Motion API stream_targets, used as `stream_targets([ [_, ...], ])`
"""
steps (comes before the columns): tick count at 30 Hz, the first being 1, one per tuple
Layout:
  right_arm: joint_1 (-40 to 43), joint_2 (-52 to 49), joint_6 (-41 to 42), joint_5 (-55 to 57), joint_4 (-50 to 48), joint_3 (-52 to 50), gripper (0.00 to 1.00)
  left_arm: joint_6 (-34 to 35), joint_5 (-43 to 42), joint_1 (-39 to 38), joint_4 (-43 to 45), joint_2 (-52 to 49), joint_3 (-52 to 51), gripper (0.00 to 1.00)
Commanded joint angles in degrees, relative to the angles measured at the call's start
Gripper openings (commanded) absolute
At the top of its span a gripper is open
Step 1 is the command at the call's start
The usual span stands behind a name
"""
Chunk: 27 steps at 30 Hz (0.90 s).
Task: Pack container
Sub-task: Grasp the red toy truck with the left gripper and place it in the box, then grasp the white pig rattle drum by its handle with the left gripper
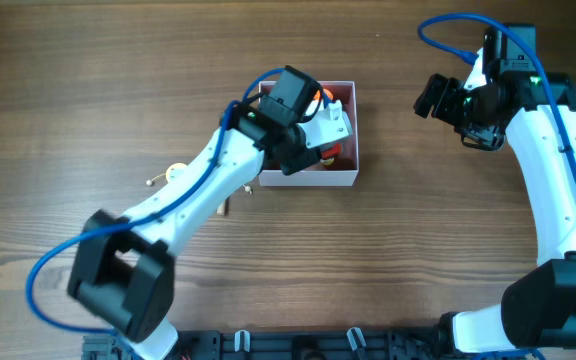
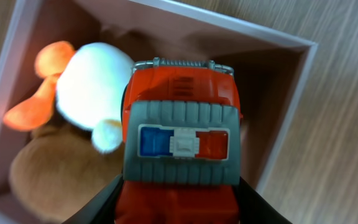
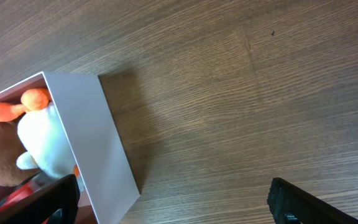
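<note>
Overhead, the container (image 1: 313,181) sits in the middle of the table (image 1: 448,240). The left gripper (image 1: 326,140) hangs over it, and the right gripper (image 1: 431,97) is well apart. From the left wrist, the fingers (image 2: 101,204) clamp a red toy truck (image 2: 179,99) above a white plush duck (image 2: 95,84) and a brown plush (image 2: 48,174) in the container. From the right wrist, that gripper's jaws stand wide apart, holding nothing.

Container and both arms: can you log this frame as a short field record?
container: lidless, on the wooden table
inside: white-and-orange plush, brown plush
left arm: jaws closed on red toy truck, over the container
right arm: jaws open, empty, apart from the container, over the table
truck set down: cannot tell
</note>
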<state>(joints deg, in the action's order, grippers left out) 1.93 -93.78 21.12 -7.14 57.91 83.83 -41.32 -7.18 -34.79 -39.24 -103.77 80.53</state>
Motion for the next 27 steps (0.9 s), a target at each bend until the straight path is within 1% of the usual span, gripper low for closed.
stream_targets([
  [1, 0.02, -0.57, -0.13, -0.68, 0.37, -0.11, 0.96, -4.96, -1.20, -0.44, 2.25, -1.81, 0.37, 0.04],
  [2, 0.02, -0.57, -0.13, -0.68, 0.39, -0.11, 0.96, -4.98, -1.66, -0.44, 2.49, -1.92, 0.37, 0.04],
  [3, 0.02, -0.57, -0.11, -0.68, 0.44, -0.11, 0.97, -4.98, -2.27, -0.44, 2.73, -1.92, 0.37, 0.06],
  [4, 0.02, -0.57, -0.13, -0.68, 0.44, -0.11, 0.96, -4.96, -2.78, -0.44, 3.17, -1.92, 0.37, 0.12],
  [6, 0.02, -0.57, -0.11, -0.70, 0.44, -0.11, 0.96, -4.72, -4.04, -0.55, 4.07, -1.90, 0.37, 0.27],
  [7, 0.02, -0.57, -0.11, -0.70, 0.46, -0.11, 0.96, -4.22, -4.13, -0.66, 4.50, -1.90, 0.39, 0.42],
  [8, 0.02, -0.57, -0.11, -0.68, 0.55, -0.11, 0.96, -2.36, -3.82, -0.92, 5.09, -1.66, 0.50, 0.81],
  [9, 0.02, -0.57, -0.11, -0.68, 0.70, -0.11, 0.96, -0.63, -3.30, -1.03, 5.46, -1.31, 0.74, 1.00],
  [15, 0.02, -0.57, -0.13, -0.68, 1.38, -0.11, 0.96, 11.74, -0.07, -0.66, 4.96, 2.75, 3.48, 1.00],
  [17, 0.02, -0.57, -0.13, -0.68, 1.49, -0.11, 0.96, 13.57, 1.05, -0.31, 3.80, 4.76, 3.54, 1.00],
  [19, 0.02, -0.57, -0.15, -0.68, 1.60, -0.11, 0.96, 13.77, 1.46, 0.09, 1.60, 6.88, 3.54, 1.00],
  [23, 0.02, -0.57, -0.17, -0.66, 1.70, -0.11, 0.96, 16.22, 1.68, 1.57, -5.16, 12.44, 3.54, 1.00],
  [27, 0.02, -0.57, -0.15, -0.66, 1.51, -0.11, 0.97, 21.84, 1.68, 5.31, -11.13, 17.64, 3.54, 1.00],
])
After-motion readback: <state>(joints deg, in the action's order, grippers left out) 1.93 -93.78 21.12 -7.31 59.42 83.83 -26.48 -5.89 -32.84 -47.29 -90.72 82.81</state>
